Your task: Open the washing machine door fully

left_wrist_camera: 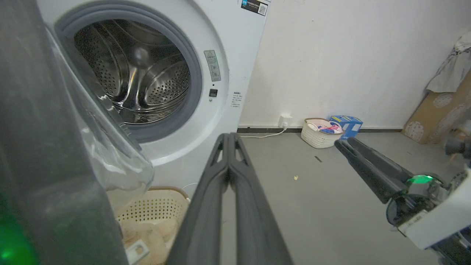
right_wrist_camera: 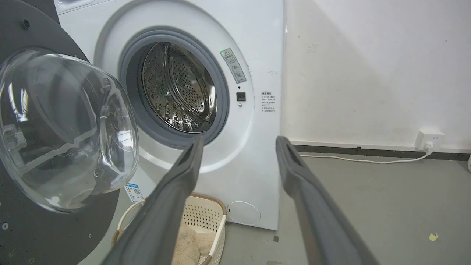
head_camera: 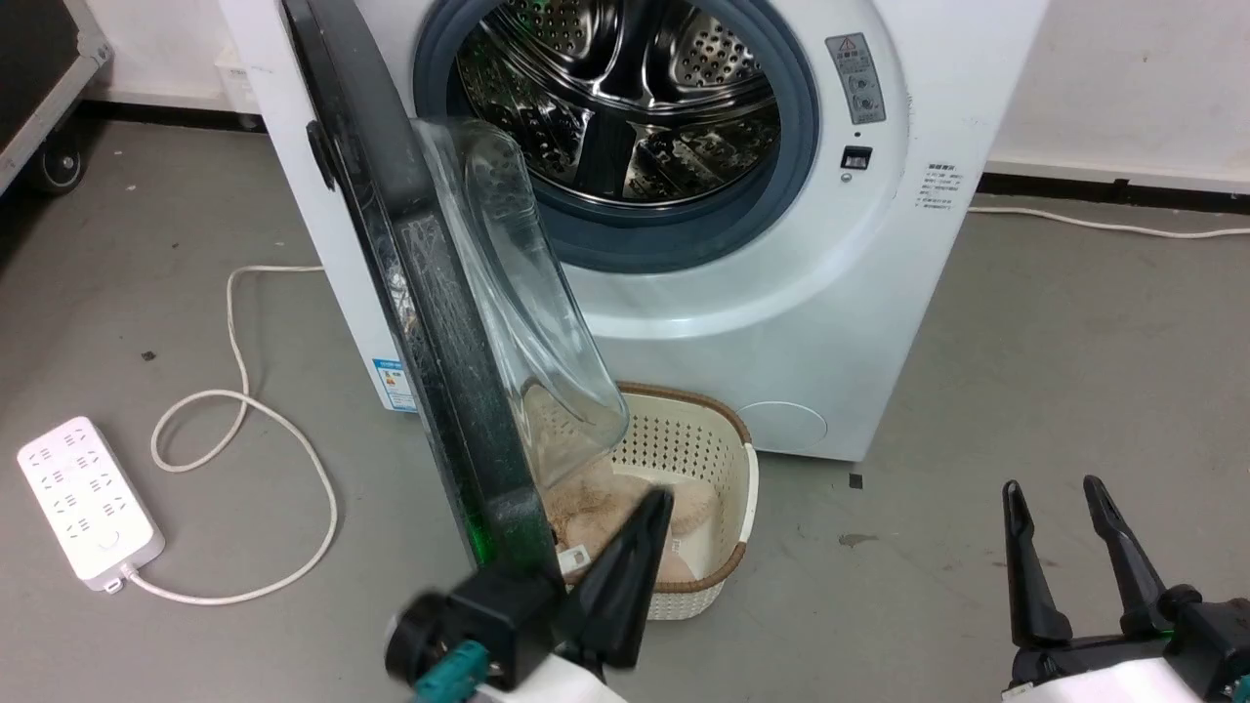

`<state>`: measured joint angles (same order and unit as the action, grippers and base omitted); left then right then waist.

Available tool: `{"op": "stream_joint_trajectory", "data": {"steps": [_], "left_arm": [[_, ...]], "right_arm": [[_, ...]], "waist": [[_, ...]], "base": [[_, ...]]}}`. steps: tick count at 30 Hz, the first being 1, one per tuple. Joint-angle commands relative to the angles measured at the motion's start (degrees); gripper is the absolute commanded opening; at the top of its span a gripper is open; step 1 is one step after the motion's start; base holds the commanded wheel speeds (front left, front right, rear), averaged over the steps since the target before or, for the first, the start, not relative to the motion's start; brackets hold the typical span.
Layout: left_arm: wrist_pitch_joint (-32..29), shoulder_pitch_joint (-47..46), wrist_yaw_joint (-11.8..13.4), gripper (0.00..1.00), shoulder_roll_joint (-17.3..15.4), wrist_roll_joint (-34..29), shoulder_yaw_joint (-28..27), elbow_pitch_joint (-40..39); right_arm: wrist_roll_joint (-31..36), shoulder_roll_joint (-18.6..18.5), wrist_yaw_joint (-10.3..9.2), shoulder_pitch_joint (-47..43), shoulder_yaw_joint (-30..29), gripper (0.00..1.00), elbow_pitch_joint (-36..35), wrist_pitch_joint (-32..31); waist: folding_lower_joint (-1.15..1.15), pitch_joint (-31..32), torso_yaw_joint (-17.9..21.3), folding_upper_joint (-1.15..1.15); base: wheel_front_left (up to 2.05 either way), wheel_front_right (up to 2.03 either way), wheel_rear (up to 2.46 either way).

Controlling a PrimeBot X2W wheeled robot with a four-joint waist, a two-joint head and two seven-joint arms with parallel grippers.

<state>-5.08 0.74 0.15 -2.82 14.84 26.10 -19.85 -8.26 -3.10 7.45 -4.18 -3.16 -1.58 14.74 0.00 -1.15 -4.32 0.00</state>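
Note:
The washing machine (head_camera: 781, 322) stands with its steel drum (head_camera: 625, 98) exposed. The washing machine door (head_camera: 459, 391), black with a bulging glass bowl (head_camera: 527, 293), is swung out and stands edge-on toward me. My left gripper (head_camera: 659, 498) is shut with nothing in it, low beside the door's inner face near its bottom rim. In the left wrist view the shut gripper (left_wrist_camera: 228, 138) points at the machine's front, with the door (left_wrist_camera: 44, 165) close on its left. My right gripper (head_camera: 1053, 488) hangs open over the floor at the lower right, well clear of the door (right_wrist_camera: 22, 36).
A cream basket (head_camera: 703, 459) holding a beige plush thing sits on the floor under the door, against the machine. A white power strip (head_camera: 88, 498) and its cable (head_camera: 234, 322) lie at left. A wheeled black case (head_camera: 39, 78) stands at far left. Bare grey floor lies to the right.

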Motion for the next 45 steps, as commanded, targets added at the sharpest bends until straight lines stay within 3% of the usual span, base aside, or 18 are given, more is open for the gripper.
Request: {"op": "stream_joint_trajectory", "data": {"steps": [1,7,15,23,32,38,45], "left_arm": [[-0.8,1.5,1.2,0.0,-0.1,0.1,0.3,2.7],[0.8,2.6,4.4,0.0,-0.2,0.1,-1.7,10.1],[4.5,2.4,5.6,0.0,-0.7,0.9,-4.3,15.0],[5.4,2.7,6.0,0.0,-1.5,1.5,-5.3,16.7],[6.3,2.8,8.1,0.0,-3.1,1.7,-8.5,15.2],[6.4,2.1,9.1,0.0,-6.0,3.8,-14.0,14.4],[6.4,-2.1,9.3,0.0,-11.0,7.7,-22.9,15.8]], "right_arm": [[-0.6,0.2,0.03,0.8,-0.1,1.0,0.0,0.3],[-0.7,0.2,0.03,0.9,-0.1,1.0,0.1,0.3],[-1.1,0.2,0.03,0.6,0.1,1.0,0.5,0.3],[-1.2,0.2,0.03,0.0,0.3,1.0,0.7,0.3],[-0.7,0.2,0.03,0.3,1.3,1.0,1.1,0.3],[0.1,0.2,0.03,2.1,3.5,1.0,0.9,0.3],[2.4,0.2,0.03,4.8,4.8,1.0,0.7,0.3]], "waist": [[0.0,-0.2,0.0,0.0],[0.0,-0.9,0.0,0.0],[0.0,-0.9,-2.4,0.0],[0.0,-0.7,-9.2,0.0],[0.0,-1.4,-16.5,0.0],[0.0,-4.1,-17.9,0.0],[0.0,-10.5,-16.4,0.0]], "base": [[0.0,0.0,0.0],[0.0,0.0,0.0],[0.0,0.0,0.0],[0.0,0.0,0.0],[0.0,0.0,0.0],[0.0,0.0,0.0],[0.0,0.0,0.0]]}}
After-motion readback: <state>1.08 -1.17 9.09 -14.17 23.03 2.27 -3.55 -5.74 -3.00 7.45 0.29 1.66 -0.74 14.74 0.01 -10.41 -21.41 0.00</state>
